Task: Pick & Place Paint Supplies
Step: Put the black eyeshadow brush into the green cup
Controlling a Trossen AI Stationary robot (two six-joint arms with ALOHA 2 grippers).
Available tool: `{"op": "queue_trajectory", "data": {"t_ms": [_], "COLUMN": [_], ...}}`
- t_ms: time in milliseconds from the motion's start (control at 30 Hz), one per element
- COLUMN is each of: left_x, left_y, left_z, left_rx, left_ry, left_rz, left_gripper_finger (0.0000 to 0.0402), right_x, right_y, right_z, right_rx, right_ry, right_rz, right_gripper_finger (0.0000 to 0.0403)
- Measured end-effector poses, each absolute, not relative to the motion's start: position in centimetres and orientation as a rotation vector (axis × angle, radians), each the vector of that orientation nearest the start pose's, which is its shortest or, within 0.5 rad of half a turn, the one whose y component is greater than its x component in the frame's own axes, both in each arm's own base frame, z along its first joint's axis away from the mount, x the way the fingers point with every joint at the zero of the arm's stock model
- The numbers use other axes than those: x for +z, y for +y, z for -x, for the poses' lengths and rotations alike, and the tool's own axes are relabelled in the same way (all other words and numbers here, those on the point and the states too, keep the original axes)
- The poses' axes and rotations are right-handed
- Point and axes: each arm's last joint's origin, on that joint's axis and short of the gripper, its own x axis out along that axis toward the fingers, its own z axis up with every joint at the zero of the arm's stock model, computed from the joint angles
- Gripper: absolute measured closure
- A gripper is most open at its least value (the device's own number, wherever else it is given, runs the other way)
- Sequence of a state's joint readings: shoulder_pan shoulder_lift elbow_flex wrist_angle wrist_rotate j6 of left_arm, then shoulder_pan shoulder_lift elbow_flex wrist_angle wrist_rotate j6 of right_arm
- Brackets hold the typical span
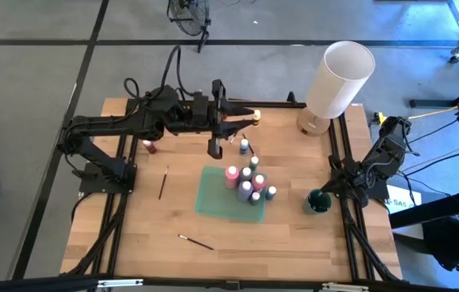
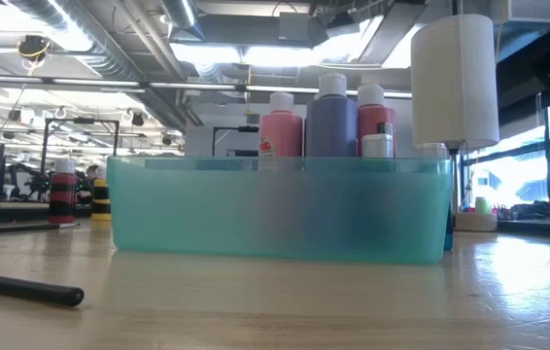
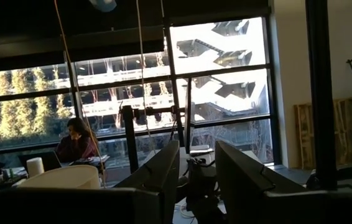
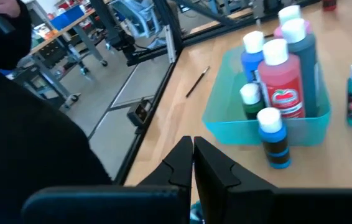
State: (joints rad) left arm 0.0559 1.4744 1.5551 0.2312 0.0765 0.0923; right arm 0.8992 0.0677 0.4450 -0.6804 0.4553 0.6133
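While several paint bottles already stand upright together in the teal tray, the sorting looks roughly half done. Starting from the left, a red bottle stands near the left arm's base, one brush lies beside the tray and another brush lies near the front edge of the surface. The left gripper hangs over the back of the surface; whether it holds anything I cannot tell. A yellow bottle and a blue bottle wait behind the tray, and a light-blue bottle stands just outside its right wall. The tall white cylinder occupies the back right corner. The right gripper is closed and empty, near a dark green cup.
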Motion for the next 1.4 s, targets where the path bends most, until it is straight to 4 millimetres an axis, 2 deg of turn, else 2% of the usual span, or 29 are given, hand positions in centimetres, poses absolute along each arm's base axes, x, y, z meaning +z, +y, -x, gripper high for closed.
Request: {"op": "queue_trajectory", "data": {"t_ms": [367, 1400], "left_x": [47.15, 47.17], "left_y": [1.62, 1.66], "left_z": [-33.14, -33.14], "left_rx": [-0.006, 0.02], "left_ry": [-0.308, -0.308], "left_rz": [-0.122, -0.106], "left_gripper_finger": [0.0304, 0.0304], "right_x": [23.86, 24.45], "right_y": [3.38, 3.24], "right_z": [-4.13, -3.85], "right_rx": [0.392, 0.442], "right_ry": [0.396, 0.408], "right_rz": [-0.441, -0.45], "right_gripper_finger": [0.0384, 0.0384]}}
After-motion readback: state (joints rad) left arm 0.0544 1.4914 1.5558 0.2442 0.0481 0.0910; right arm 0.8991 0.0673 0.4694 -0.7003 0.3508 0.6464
